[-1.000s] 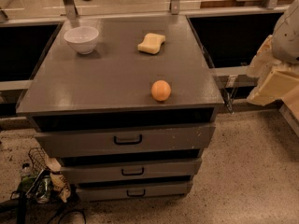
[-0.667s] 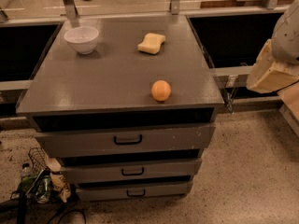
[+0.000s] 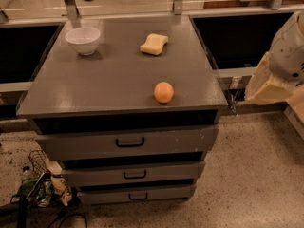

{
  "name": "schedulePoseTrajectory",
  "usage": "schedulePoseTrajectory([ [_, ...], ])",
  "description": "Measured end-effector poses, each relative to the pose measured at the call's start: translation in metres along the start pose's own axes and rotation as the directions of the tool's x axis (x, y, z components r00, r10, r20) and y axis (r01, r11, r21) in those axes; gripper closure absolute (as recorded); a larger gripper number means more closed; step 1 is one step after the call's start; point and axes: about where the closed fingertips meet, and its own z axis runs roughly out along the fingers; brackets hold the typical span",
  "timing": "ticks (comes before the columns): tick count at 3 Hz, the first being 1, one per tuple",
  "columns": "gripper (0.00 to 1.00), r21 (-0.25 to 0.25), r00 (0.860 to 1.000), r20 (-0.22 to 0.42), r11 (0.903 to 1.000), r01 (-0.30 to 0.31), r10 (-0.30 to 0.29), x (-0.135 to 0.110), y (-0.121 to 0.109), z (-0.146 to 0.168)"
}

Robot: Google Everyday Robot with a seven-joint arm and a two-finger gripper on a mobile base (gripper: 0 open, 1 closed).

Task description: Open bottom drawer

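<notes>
The grey cabinet has three drawers, all shut. The bottom drawer (image 3: pixel 161 193) is the lowest and thinnest grey front, near the floor, with a small black loop handle (image 3: pixel 138 196). The middle drawer (image 3: pixel 166 172) and the tall top drawer (image 3: pixel 171 139) sit above it. My gripper (image 3: pixel 267 85) is at the right edge of the view. It is a cream and white shape beside the cabinet's top right corner, well above and to the right of the bottom drawer. It touches no drawer.
On the cabinet top stand a white bowl (image 3: pixel 82 40), a yellow sponge (image 3: pixel 154 43) and an orange (image 3: pixel 164 92). Bags, a bottle and cables (image 3: pixel 42 186) lie on the floor by the cabinet's lower left. Speckled floor (image 3: pixel 247 175) lies in front and to the right.
The arm at the right edge has shifted slightly. The drawers and the objects on top have not moved.
</notes>
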Motion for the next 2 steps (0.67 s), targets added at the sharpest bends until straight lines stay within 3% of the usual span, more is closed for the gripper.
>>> schedulePoseTrajectory([
  [1,1.00,-0.017,0.999,0.004,0.9987,-0.048,0.048,0.005,0.027,0.034],
  [2,1.00,-0.050,0.995,-0.017,0.9937,-0.101,0.100,0.017,0.056,0.092],
])
